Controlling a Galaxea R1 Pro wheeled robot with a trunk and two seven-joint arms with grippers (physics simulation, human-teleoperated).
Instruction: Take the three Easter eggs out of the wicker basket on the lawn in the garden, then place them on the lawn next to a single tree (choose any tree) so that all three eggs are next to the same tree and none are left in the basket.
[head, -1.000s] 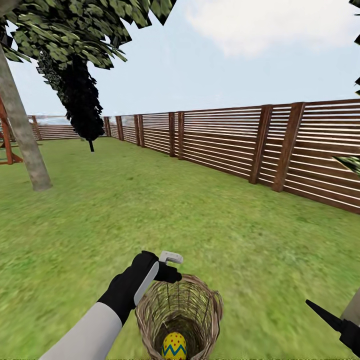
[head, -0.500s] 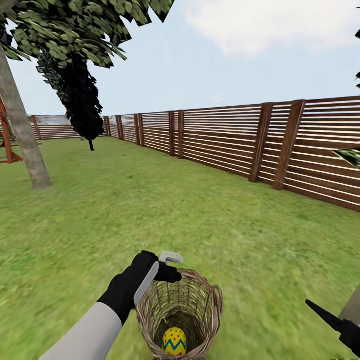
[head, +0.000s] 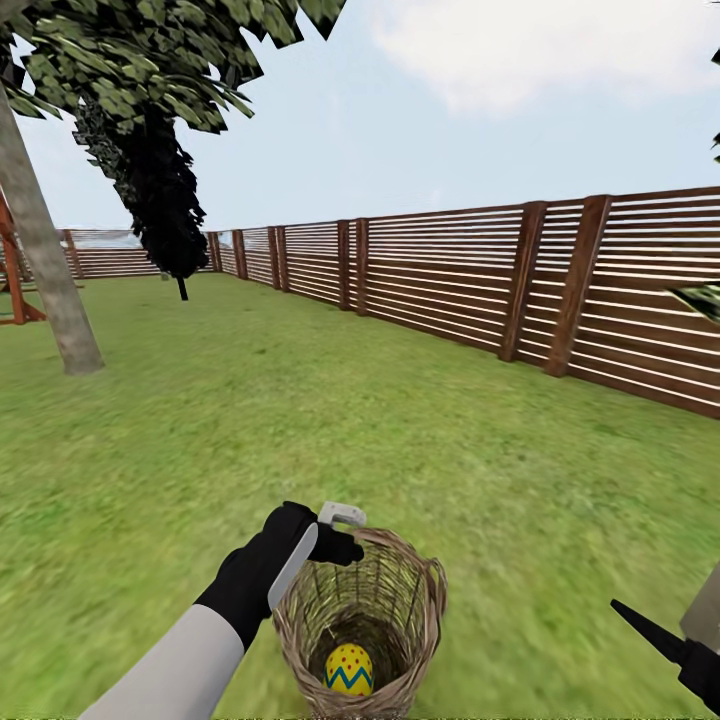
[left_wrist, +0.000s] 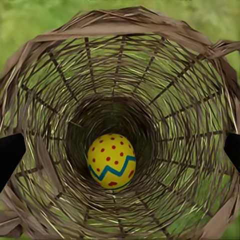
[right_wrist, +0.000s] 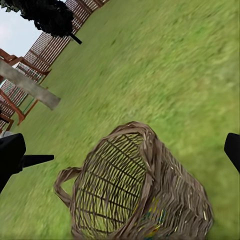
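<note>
The wicker basket (head: 362, 618) stands upright on the lawn (head: 300, 420) just in front of me. One yellow Easter egg (head: 349, 668) with red dots and a blue zigzag lies at its bottom. My left gripper (head: 332, 545) hangs over the basket's far-left rim, open and pointing down. In the left wrist view I look straight into the basket (left_wrist: 165, 65); the egg (left_wrist: 111, 160) lies well below the spread fingertips (left_wrist: 10, 155). My right gripper (head: 660, 640) is open, low on the right and apart from the basket (right_wrist: 140, 190). A pale-trunked tree (head: 45, 270) stands far left.
A brown slatted fence (head: 500, 290) runs along the right side and the back of the garden. A narrow black tree (head: 160, 200) stands near the far fence. A red-brown wooden frame (head: 12, 280) stands behind the pale trunk. Open grass lies between the basket and that tree.
The whole picture has shifted upward a little, so the camera has moved. The basket now sits slightly higher against my left gripper. Both grippers stay open.
</note>
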